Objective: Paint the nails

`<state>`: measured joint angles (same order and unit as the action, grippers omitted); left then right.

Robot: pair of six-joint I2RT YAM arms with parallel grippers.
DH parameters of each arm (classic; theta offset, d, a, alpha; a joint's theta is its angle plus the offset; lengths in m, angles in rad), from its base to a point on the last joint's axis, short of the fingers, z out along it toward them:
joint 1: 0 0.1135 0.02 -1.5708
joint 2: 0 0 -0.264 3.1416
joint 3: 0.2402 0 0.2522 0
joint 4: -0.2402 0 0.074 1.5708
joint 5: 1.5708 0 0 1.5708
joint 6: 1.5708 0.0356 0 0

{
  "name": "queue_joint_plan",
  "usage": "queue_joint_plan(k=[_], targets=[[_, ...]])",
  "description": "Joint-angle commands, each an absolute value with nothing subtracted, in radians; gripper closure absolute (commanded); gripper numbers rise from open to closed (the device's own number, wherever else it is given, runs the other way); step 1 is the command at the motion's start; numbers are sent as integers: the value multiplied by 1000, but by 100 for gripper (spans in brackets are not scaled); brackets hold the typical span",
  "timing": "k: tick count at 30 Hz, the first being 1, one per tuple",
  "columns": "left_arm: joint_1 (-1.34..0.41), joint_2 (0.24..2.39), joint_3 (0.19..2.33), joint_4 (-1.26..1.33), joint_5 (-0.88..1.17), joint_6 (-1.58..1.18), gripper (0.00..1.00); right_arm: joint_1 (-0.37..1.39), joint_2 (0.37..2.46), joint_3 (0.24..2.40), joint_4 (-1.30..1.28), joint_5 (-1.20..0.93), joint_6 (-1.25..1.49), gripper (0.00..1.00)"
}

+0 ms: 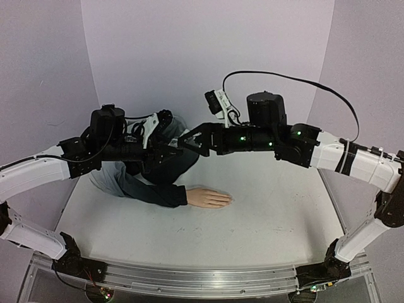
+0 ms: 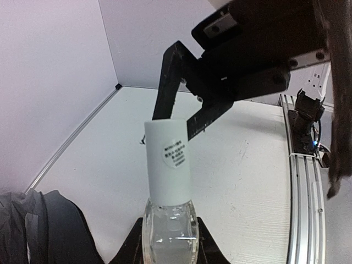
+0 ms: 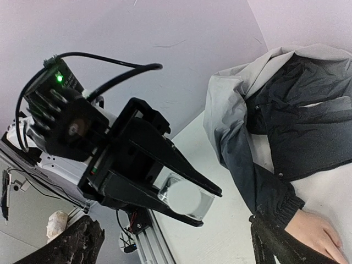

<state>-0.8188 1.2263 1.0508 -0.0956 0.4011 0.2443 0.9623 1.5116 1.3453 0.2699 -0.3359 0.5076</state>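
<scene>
Bottle (image 2: 168, 242) is sitting right under my L wrist cam: clear glass body, tall white cap (image 2: 168, 162) w/ a small round label on it. L gripper (image 2: 168, 250) is clamping the glass body, one dark finger (image 2: 131, 248) on each side, w/ the cap sticking out past the tips.

R gripper (image 2: 172, 126) is coming in from the opposite side. I'm reading its jaws as standing wide apart and straddling the top end of the cap. Can't tell whether either finger is touching it. R wrist cam is looking straight at the cap's round end. R's own fingers are showing as dark blurs at the bottom corners of that view, well apart.

From the top cam I'm seeing both arms meeting tip to tip, up off the table (image 1: 271, 208), over its back-centre area.

Mannequin hand (image 1: 208, 197) is lying flat on the table, a little in front of the grippers, fingers pointing twd the R arm's side. Jacket sleeve (image 1: 154, 189), navy w/ grey, is running back and left from the wrist to a bunched heap under the L arm.

Nails (image 1: 227, 201) are at the fingertips, too small for me to make out. They're well apart from the bottle, and nothing is touching them.
</scene>
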Motion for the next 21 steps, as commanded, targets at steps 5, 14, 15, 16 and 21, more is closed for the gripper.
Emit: queue_joint_plan(k=[5,14,15,16,21], targets=[[-843,1200,1070,-75,348,299,100,917,1564,1503,156,-443,534,27],[-853,1205,1074,-83,348,306,100,898,1590,1529,156,-492,534,46],[-853,1206,1074,-84,349,307,100,896,1593,1529,156,-500,533,47],[-854,1207,1075,-84,349,307,100,896,1597,1531,158,-504,530,47],[-854,1209,1075,-86,350,308,100,895,1616,1541,158,-525,519,54]])
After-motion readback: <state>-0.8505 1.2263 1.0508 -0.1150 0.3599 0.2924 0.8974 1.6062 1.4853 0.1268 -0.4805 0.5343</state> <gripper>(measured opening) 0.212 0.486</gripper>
